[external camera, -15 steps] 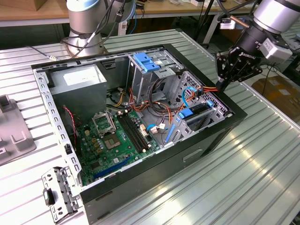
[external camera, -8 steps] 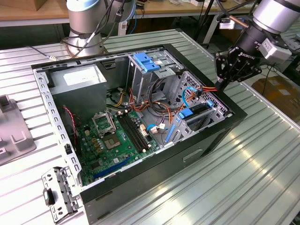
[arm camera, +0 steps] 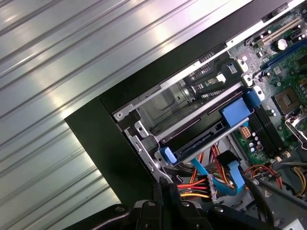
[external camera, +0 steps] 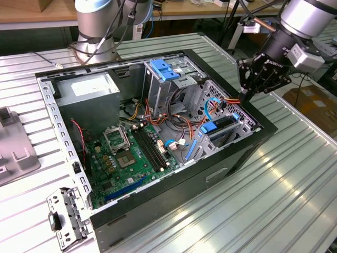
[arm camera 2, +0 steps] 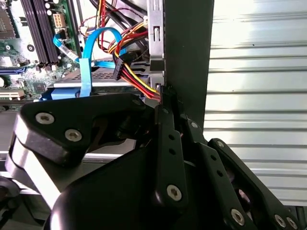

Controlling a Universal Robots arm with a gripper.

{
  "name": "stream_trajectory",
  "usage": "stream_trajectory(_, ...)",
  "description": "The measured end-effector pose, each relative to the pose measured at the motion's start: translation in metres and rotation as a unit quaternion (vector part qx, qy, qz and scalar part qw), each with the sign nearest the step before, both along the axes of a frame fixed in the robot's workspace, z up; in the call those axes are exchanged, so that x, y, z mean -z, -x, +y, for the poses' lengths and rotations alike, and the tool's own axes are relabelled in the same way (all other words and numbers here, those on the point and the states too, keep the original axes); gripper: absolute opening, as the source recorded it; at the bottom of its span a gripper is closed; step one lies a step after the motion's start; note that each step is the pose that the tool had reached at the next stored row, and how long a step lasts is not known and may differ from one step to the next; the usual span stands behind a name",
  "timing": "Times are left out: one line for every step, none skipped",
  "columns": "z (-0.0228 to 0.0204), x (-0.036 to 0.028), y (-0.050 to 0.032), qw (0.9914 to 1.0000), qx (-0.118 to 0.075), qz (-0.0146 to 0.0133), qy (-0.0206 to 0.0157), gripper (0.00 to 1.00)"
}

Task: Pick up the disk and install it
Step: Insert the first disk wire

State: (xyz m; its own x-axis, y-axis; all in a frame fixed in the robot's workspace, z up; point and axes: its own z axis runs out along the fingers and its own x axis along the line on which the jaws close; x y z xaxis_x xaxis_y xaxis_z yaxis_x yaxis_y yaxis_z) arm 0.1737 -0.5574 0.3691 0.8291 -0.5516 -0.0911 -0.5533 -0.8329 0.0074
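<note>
- Arm (external camera: 295,23) enters from the exterior view's upper right, wrist angled down and toward the case; gripper (external camera: 247,94) hangs at the upper edge of the open computer case (external camera: 221,174), on the drive-bay side.
- Jaws: nearly together, fingertips pinched with no visible gap in the exterior view; in the second wrist view the black fingers (arm camera 2: 168,143) close on the wires right against the case's black wall. Power wires clamped between them.
- Fingertips grip a bundle of red, yellow and orange power wires (arm camera 2: 136,76).
- The disk (arm camera: 201,139) lies seated in the metal drive bay (arm camera: 163,108) inside the case, just beyond the jaw tips, with blue side rails (arm camera: 236,111) at its edges. In the exterior view it shows just below the jaws at (external camera: 224,124).
- A flat blue data cable (arm camera 2: 86,62) loops just past the jaw tips, beside the wire bundle.
- Motherboard (external camera: 131,153) lies farther from the jaws, across the case floor; the grey power-supply box (external camera: 87,89) is at the far corner, well apart.
</note>
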Motion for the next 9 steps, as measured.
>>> stream_trajectory(0.0000, 0.0000, 0.0021, 1.00000, 0.000, 0.0000, -0.0001, 0.17)
stream_trajectory(0.0000, 0.0000, 0.0035, 1.00000, 0.000, 0.0000, -0.0001, 0.17)
stream_trajectory(0.0000, 0.0000, 0.0047, 1.00000, 0.000, 0.0000, 0.0000, 0.17)
stream_trajectory(0.0000, 0.0000, 0.0062, 1.00000, 0.000, 0.0000, -0.0001, 0.17)
stream_trajectory(0.0000, 0.0000, 0.0072, 1.00000, 0.000, 0.0000, -0.0001, 0.17)
stream_trajectory(0.0000, 0.0000, 0.0094, 1.00000, 0.000, 0.0000, -0.0001, 0.17)
stream_trajectory(0.0000, 0.0000, 0.0104, 1.00000, 0.000, 0.0000, -0.0001, 0.17)
stream_trajectory(0.0000, 0.0000, 0.0118, 1.00000, 0.000, 0.0000, -0.0001, 0.17)
stream_trajectory(0.0000, 0.0000, 0.0129, 1.00000, 0.000, 0.0000, -0.0001, 0.17)
